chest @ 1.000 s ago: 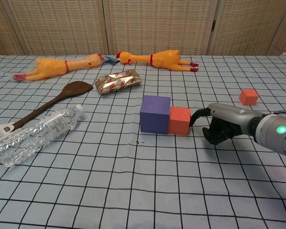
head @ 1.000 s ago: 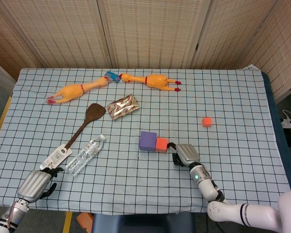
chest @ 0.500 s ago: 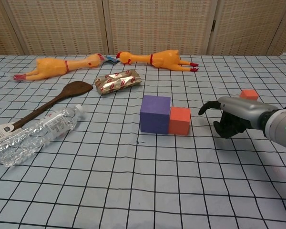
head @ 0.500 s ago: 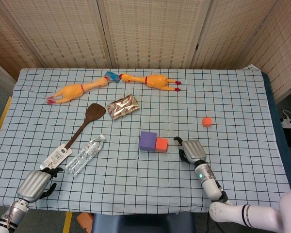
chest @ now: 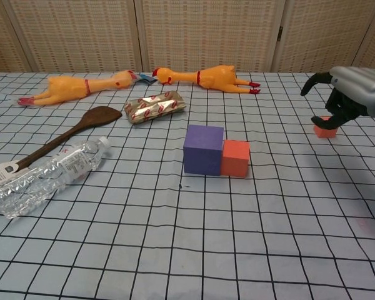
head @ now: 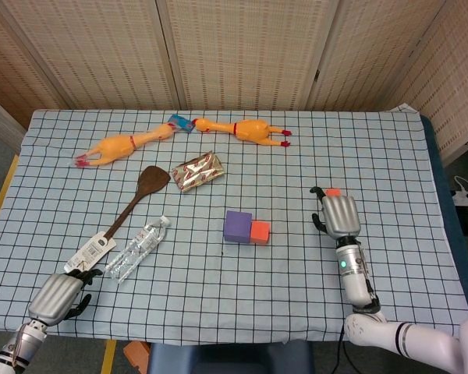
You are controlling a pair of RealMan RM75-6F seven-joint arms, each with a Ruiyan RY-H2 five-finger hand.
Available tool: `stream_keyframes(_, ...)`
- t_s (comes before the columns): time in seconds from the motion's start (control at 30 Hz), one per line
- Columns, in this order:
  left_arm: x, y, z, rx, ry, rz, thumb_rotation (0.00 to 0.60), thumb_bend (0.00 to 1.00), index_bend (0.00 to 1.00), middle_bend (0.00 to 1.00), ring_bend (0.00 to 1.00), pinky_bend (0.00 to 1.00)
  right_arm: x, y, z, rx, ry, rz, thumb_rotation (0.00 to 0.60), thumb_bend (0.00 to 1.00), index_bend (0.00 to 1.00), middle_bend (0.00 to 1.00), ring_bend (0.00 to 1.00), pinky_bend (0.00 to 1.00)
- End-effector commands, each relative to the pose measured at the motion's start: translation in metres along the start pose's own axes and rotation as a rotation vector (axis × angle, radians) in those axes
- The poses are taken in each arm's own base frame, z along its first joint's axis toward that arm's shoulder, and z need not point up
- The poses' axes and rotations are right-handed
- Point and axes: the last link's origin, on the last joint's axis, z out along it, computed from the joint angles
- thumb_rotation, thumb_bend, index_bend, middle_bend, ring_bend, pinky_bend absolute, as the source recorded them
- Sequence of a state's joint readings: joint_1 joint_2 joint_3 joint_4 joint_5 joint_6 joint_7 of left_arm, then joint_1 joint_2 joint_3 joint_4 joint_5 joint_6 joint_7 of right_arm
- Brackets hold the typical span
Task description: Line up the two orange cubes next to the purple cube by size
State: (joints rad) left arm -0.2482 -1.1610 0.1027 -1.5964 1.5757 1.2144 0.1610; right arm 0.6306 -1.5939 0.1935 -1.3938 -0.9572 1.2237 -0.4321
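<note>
The purple cube (head: 237, 226) sits on the checked tabletop (head: 390, 156) with the larger orange cube (head: 260, 231) touching its right side. The small orange cube (chest: 325, 129) lies well apart to the right. The right robot hand (chest: 345, 97) hovers just above that small cube, fingers curved and apart, holding nothing. The left robot hand (head: 57, 298) rests at the near left edge of the tabletop with fingers curled in, empty, near a plastic bottle (head: 138, 248).
</note>
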Motion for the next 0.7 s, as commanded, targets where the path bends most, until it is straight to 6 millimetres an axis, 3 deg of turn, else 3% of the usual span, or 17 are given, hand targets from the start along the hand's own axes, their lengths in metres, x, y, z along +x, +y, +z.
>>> stream_keyframes(0.03, 0.0, 0.0, 0.0, 0.001, 0.0, 0.0, 0.6, 0.48, 0.27, 0.41, 0.37, 0.61, 0.003, 0.007, 0.02, -0.023, 0.036, -0.003, 0.6, 0.22, 0.32, 0.96, 0.89, 0.97)
stream_keyframes(0.37, 0.004, 0.0, -0.001, 0.002, 0.014, -0.012, 0.6, 0.48, 0.27, 0.41, 0.37, 0.61, 0.001, 0.018, 0.055, -0.079, 0.045, 0.01, 0.6, 0.19, 0.36, 0.96, 0.9, 0.98)
stream_keyframes(0.7, 0.007, -0.002, -0.003, -0.001, 0.033, -0.02, 0.6, 0.48, 0.27, 0.42, 0.37, 0.61, -0.009, 0.03, 0.071, -0.111, 0.011, -0.034, 0.6, 0.19, 0.38, 0.97, 0.9, 0.98)
